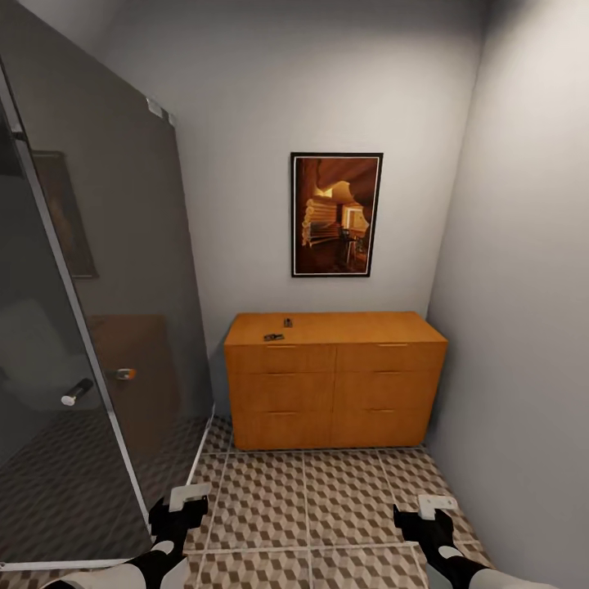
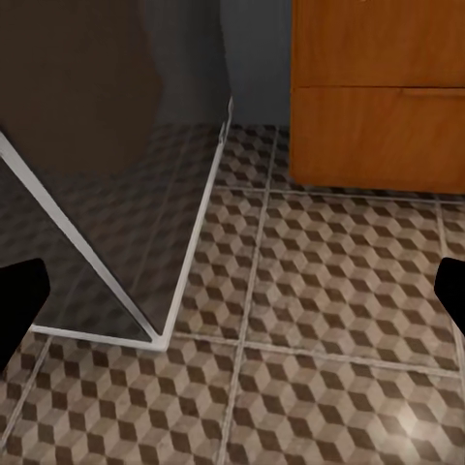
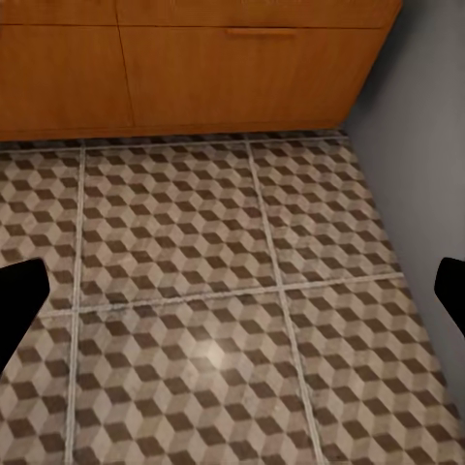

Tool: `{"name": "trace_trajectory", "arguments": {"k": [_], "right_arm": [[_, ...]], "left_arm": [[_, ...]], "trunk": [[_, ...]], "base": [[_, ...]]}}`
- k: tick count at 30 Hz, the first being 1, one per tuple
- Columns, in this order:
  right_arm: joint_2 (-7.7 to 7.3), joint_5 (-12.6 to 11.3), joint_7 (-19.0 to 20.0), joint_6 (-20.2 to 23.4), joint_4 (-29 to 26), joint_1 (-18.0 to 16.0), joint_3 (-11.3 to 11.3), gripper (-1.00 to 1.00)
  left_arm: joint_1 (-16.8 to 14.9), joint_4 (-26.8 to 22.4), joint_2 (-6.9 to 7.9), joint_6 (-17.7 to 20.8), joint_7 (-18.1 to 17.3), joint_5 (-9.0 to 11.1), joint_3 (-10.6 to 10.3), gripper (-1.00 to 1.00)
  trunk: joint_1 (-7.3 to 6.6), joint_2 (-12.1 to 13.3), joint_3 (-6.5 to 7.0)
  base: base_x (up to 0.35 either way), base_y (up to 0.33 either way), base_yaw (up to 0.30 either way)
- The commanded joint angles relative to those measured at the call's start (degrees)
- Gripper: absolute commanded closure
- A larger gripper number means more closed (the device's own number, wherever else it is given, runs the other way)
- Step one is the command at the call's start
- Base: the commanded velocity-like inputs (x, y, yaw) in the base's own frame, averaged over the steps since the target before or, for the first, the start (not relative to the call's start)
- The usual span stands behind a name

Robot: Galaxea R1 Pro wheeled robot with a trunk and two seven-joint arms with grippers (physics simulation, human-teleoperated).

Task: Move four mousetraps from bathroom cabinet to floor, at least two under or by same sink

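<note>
Facing the honey-orange cabinet [image 1: 335,378] at the far wall of a narrow bathroom, the robot stands a short way back on the cube-patterned bathroom floor [image 1: 327,499], both arms held low and empty. Its left gripper [image 1: 182,511] and right gripper [image 1: 427,517] hang over the tiles with fingers spread wide, as the wrist views confirm, nothing between them. Two small dark objects on the cabinet's flat top look like mousetraps [image 1: 274,336], one near the front edge and another [image 1: 288,321] just behind it; they are too small to make out clearly, and the other two cannot be placed. A smoked-glass shower screen [image 1: 98,311] rises on the robot's left, a framed picture [image 1: 336,214] hangs above the cabinet. By the look of it, the approach is the step in hand: the next move calls for rolling closer and lifting an arm to the cabinet top
</note>
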Motion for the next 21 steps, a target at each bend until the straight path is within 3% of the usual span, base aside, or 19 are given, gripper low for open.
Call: {"name": "trace_trajectory", "arguments": {"k": [1, 21], "right_arm": [[0.01, -0.42, -0.02, -0.37, 0.23, -0.08, 0.4, -1.0], [0.01, -0.43, -0.02, -0.37, 0.25, -0.08, 0.4, -1.0]], "left_arm": [[-0.07, 0.23, -0.06, -0.24, 0.1, 0.3, -0.48, -1.0], [-0.07, 0.2, -0.05, -0.09, -0.05, 0.26, -0.48, -1.0]], "trunk": [[0.04, -0.05, -0.03], [0.04, -0.05, -0.03]], "base": [[0.196, 0.0, 0.0], [0.307, 0.0, 0.0]]}}
